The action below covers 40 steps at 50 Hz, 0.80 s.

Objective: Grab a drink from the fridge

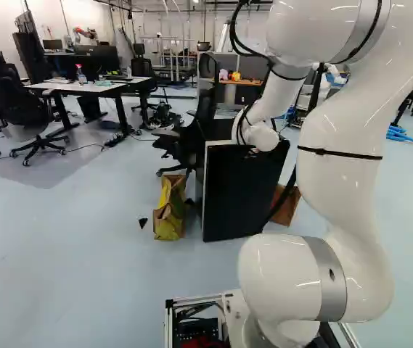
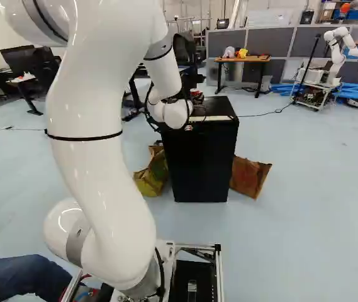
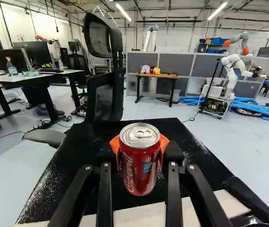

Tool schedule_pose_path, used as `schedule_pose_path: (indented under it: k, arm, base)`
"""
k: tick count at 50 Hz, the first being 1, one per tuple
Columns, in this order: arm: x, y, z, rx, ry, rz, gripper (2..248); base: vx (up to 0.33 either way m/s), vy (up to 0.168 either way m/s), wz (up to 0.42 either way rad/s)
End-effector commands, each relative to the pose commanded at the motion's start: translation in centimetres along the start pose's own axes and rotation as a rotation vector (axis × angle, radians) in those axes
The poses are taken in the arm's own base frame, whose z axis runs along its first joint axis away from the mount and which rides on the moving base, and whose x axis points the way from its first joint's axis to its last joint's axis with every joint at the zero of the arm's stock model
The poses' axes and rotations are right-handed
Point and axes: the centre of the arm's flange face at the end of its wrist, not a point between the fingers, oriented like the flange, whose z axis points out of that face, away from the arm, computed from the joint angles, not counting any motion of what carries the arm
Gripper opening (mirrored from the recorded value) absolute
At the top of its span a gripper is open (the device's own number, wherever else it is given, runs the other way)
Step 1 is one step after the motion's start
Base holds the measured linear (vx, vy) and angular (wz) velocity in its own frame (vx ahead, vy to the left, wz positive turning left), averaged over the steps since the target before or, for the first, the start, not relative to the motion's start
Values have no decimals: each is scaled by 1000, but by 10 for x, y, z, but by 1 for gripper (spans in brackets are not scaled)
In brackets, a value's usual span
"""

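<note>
While holding the red can (image 3: pixel 139 163) upright, seems at the last stage of the grab. Gripper (image 3: pixel 140 150) clamped on the can by both orange pads (image 3: pixel 115 145), from left and right. Can over the black top (image 3: pixel 77 156) of a cabinet (image 2: pixel 197 165), presumably the fridge, beyond the pale strip (image 3: pixel 139 218) along its near edge. Cannot tell contact from gap under the can. Judge the drink already outside the cabinet. Next: hold a steady squeeze, raise straight up until well clear of the top, then draw back to the near side, level, to avoid tilting. Mind the office chair (image 3: pixel 118 92) at far left: allow no swing that way. Watch for slip during the lift.
</note>
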Motion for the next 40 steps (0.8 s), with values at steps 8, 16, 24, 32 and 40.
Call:
schedule_pose_path:
  k: [8,16,24,32,40]
  arm:
    - [1,-8,-17,9,-14,2,100]
    - [0,-17,-36,20,-31,3,100]
    - [-1,-26,-60,33,-50,5,100]
    - [-4,-35,-85,47,-72,6,100]
    - [-9,-44,-114,62,-95,8,100]
  base:
    - [0,0,0]
    - [0,0,0]
    - [0,0,0]
    - [0,0,0]
    - [0,0,0]
